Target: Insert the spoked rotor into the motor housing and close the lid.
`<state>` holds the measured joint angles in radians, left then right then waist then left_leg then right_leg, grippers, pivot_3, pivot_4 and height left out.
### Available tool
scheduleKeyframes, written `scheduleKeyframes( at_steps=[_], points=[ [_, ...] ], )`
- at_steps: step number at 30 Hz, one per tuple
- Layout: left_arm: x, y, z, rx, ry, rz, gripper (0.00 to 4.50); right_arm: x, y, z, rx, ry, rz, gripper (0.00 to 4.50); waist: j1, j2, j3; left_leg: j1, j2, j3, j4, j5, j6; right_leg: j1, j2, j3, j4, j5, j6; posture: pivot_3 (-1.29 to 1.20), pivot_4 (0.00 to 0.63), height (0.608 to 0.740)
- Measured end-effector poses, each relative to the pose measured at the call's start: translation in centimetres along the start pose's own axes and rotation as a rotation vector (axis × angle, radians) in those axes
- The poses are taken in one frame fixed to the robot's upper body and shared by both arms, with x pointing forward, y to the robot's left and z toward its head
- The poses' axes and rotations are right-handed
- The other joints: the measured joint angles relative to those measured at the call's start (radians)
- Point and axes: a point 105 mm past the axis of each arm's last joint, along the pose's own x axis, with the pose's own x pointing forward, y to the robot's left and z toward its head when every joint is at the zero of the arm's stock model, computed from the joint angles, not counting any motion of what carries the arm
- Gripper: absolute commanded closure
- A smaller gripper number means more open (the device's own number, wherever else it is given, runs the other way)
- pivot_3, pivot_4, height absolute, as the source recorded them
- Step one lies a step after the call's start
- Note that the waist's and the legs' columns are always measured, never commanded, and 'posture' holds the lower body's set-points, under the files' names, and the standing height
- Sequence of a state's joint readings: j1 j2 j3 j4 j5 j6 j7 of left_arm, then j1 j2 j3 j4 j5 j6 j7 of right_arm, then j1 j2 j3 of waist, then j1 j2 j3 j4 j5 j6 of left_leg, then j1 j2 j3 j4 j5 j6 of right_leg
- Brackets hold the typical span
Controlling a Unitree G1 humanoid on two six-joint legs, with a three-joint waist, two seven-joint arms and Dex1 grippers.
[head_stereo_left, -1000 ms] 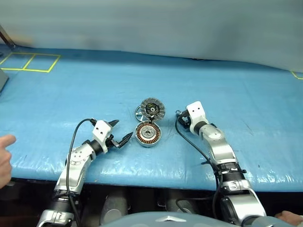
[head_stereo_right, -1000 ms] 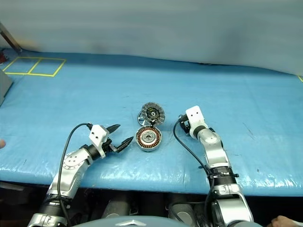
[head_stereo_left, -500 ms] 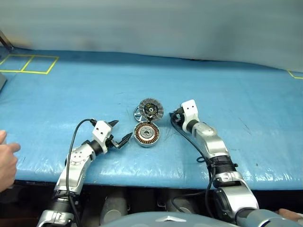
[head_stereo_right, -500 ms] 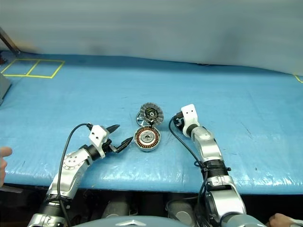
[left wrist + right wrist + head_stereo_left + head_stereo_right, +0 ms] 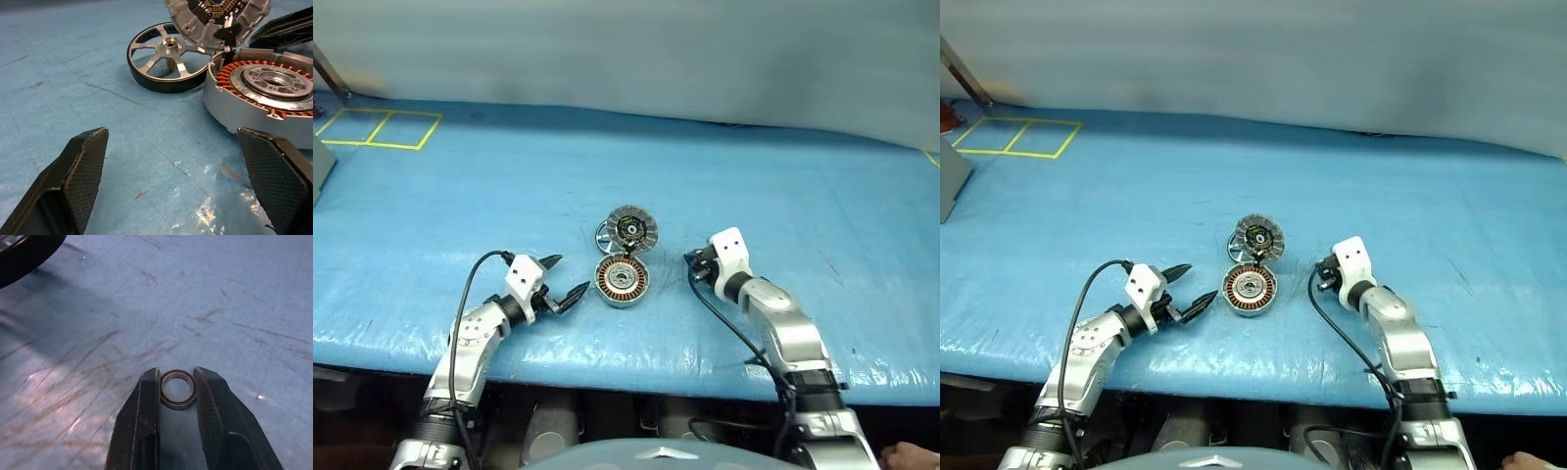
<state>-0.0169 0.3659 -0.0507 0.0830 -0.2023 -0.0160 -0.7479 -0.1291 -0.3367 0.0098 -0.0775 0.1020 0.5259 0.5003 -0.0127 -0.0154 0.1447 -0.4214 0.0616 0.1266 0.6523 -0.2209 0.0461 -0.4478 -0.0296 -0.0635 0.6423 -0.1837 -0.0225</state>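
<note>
Dark small ring [image 5: 178, 389] pinched by right gripper [image 5: 177, 396]; left gripper [image 5: 186, 161] wide — wheel [image 5: 164, 56] at housing's [image 5: 264, 98] 11 o'clock, lid [image 5: 215, 19] partly cut off.

Head views: the blue worktop [image 5: 460, 186] is seen from above, facing forward and down; both are shared almost fully.
Left wrist: set low and close, the housing [image 5: 259, 100] faced.
Right wrist: held close over the worktop.

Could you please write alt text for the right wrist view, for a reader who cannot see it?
The right end effector grips a small dark ring between its two black fingers, just above the scratched blue table cover.
</note>
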Motion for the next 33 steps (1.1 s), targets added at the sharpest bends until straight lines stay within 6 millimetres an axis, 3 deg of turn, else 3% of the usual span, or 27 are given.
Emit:
scheduleKeyframes(
  at_steps=[3,8,16,22,33],
  points=[
    [0.0,-0.3,0.1,-0.002,-0.007,-0.030,0.00,-1.0,1.8,0.6,-0.023,-0.009,0.116,3.85,-0.004,0.000,0.000,0.000,0.000,0.000,0.000,0.000,0.000,0.000,0.001,0.000,0.001,0.000,0.000,0.00,0.150,0.740],
    [-0.1,-0.6,0.3,0.010,-0.018,-0.070,0.00,-2.1,5.7,3.4,-0.106,-0.090,0.338,3.85,0.000,0.000,0.001,0.001,0.000,-0.003,0.000,0.000,0.000,0.000,0.001,-0.002,-0.001,0.000,0.000,0.00,0.150,0.740],
    [-0.2,-0.9,0.5,0.021,-0.030,-0.095,0.00,-1.1,11.0,5.1,-0.164,-0.154,0.536,3.85,0.001,0.000,0.001,-0.005,0.000,-0.007,0.000,-0.001,-0.001,-0.001,0.001,-0.006,-0.004,-0.001,0.000,0.00,0.150,0.740],
    [-0.2,-1.1,0.6,0.015,-0.040,-0.106,0.00,1.0,11.4,4.5,-0.180,-0.128,0.528,3.85,0.003,0.000,0.001,-0.007,0.000,-0.009,0.002,0.000,0.000,-0.001,0.001,-0.007,-0.004,0.000,0.000,0.00,0.150,0.740],
    [-0.4,-1.2,0.4,0.002,-0.039,-0.094,0.00,1.2,11.3,3.9,-0.201,-0.104,0.533,3.85,0.002,0.000,0.001,-0.007,0.000,-0.010,0.003,0.000,0.000,-0.001,0.001,-0.008,-0.004,0.000,0.000,0.00,0.150,0.740]
  ],
)
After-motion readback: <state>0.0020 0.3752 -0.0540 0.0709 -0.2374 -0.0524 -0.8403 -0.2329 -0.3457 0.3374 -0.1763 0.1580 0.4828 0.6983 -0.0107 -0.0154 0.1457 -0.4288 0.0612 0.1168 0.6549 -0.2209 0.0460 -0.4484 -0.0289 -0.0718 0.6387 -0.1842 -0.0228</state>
